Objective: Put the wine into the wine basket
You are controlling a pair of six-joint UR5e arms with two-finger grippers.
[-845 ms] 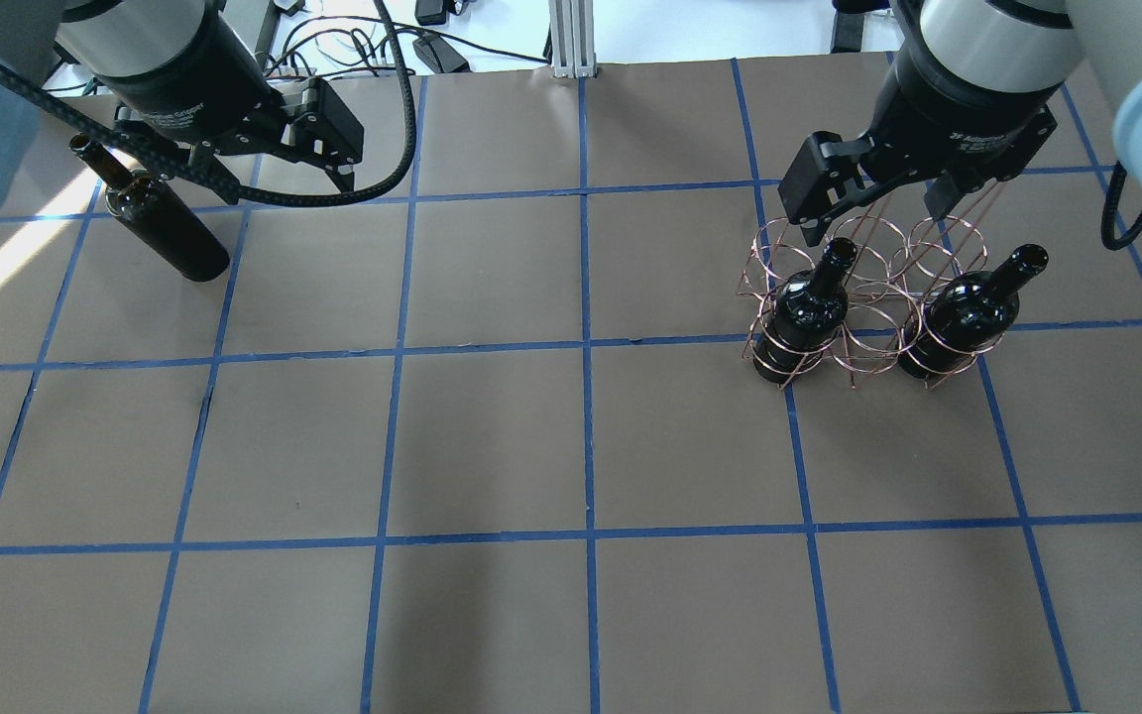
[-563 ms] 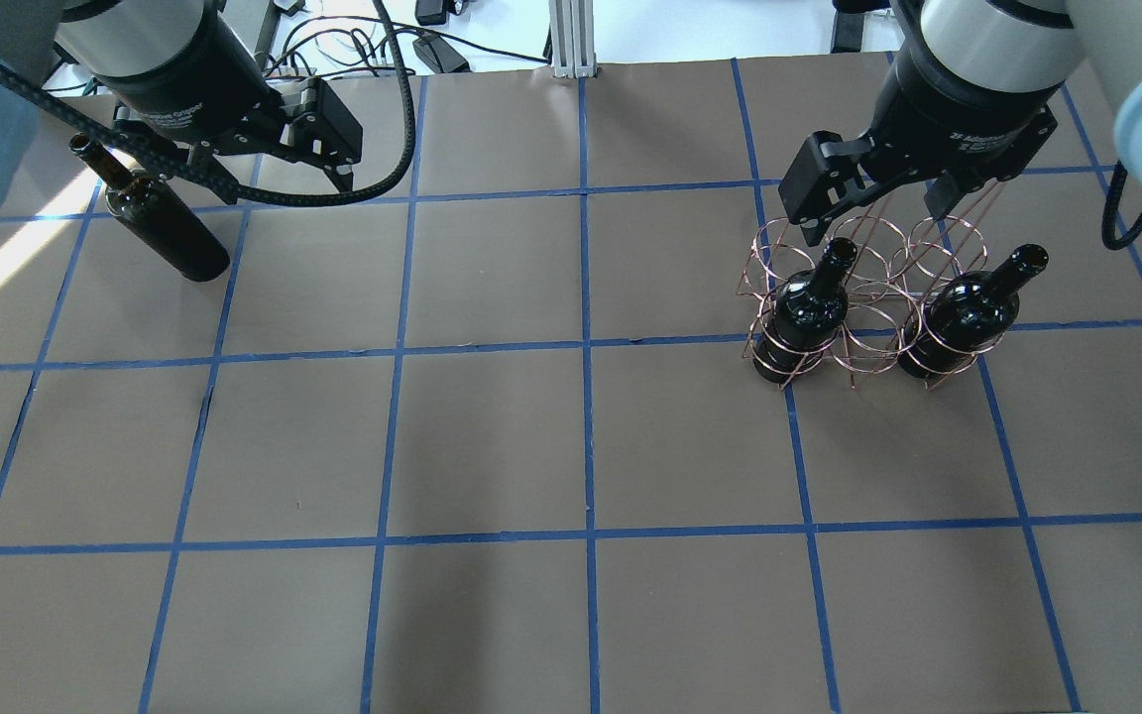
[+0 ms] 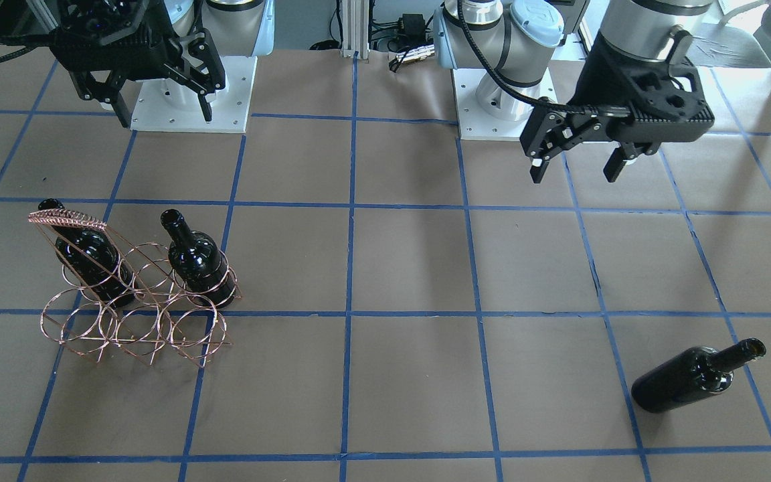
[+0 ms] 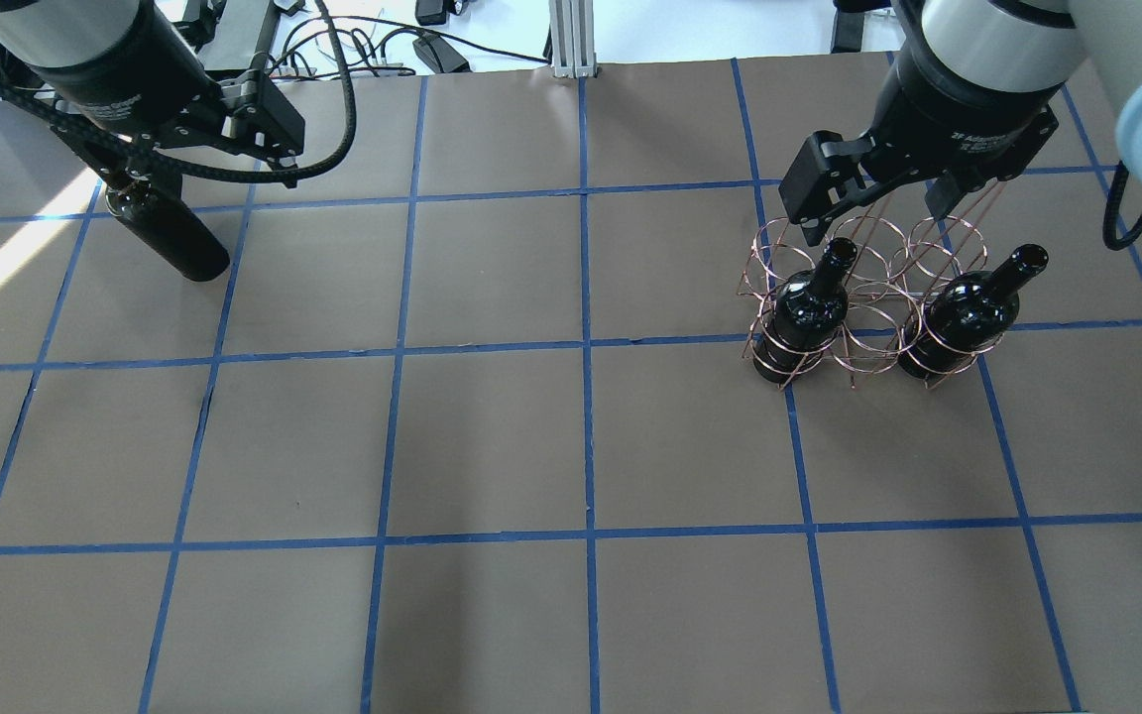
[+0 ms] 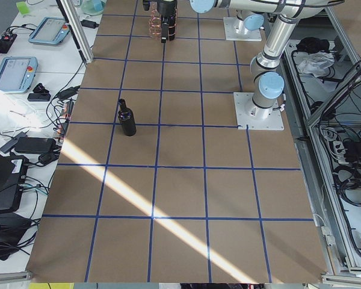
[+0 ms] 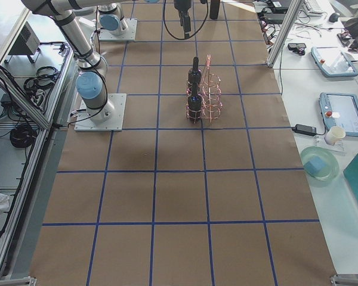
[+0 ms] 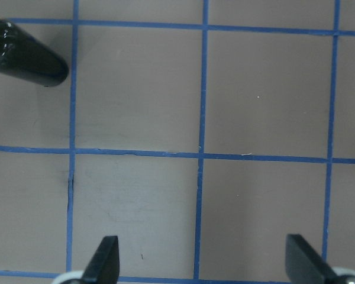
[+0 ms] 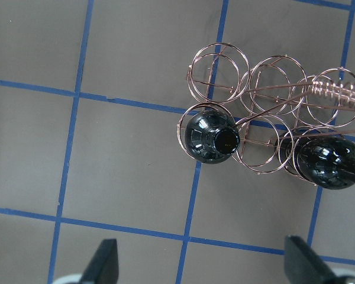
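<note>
The loose wine bottle [image 4: 174,246], near-black and glossy, stands upright on the far left of the table, apart from everything; it also shows in the front view [image 3: 683,385] and the left wrist view [image 7: 26,56]. My left gripper [image 3: 574,171] is open and empty, high above the table beside this bottle. The copper wire wine basket [image 4: 863,260] stands at the right and holds two identical bottles [image 4: 809,309] [image 4: 968,309] in its front rings. My right gripper [image 4: 873,226] hangs open and empty above the basket's front side, by the bottles.
The brown table is marked with a blue tape grid [image 4: 586,342]. The arms' white base plates [image 3: 191,100] [image 3: 492,114] sit at the robot's side. Cables and tablets [image 5: 15,69] lie beyond the table's end. A metal post [image 4: 571,40] stands at the far edge.
My left arm has moved leftward in the overhead view and now covers the loose bottle's neck. The right arm, the basket and the bottles have not moved.
</note>
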